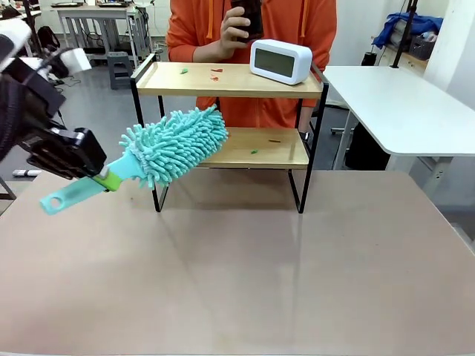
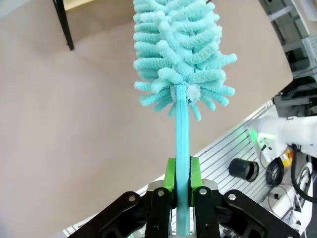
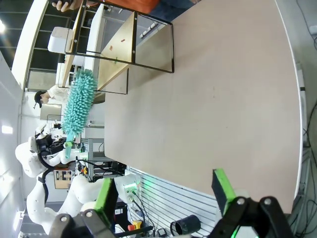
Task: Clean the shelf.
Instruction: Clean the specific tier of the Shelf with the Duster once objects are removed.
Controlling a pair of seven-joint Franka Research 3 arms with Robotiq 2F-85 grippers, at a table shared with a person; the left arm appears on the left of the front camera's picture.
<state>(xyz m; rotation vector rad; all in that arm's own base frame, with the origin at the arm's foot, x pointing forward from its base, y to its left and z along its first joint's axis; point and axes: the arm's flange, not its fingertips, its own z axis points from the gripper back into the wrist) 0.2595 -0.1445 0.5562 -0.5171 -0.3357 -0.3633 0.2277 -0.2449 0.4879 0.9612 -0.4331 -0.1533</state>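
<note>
Pads [image 2: 170, 176] of the left gripper [image 2: 182, 171] clamp the flat handle of a teal duster [image 1: 177, 146], whose fluffy head angles up at the left end of the shelf [image 1: 230, 80], level with the gap between its two wooden boards. The shelf stands at the far side of the table [image 1: 245, 274], a white clock [image 1: 280, 61] on its top board, small green and red scraps [image 1: 215, 74] on both, and a person [image 1: 312, 30] in orange behind. The right gripper [image 3: 166, 191] hangs over the robot's side of the table, jaws spread wide, holding nothing.

No text, label, brand or number could be read anywhere, and the display of the clock [image 1: 280, 61] on the shelf [image 1: 245, 83] was too faint for digits.
</note>
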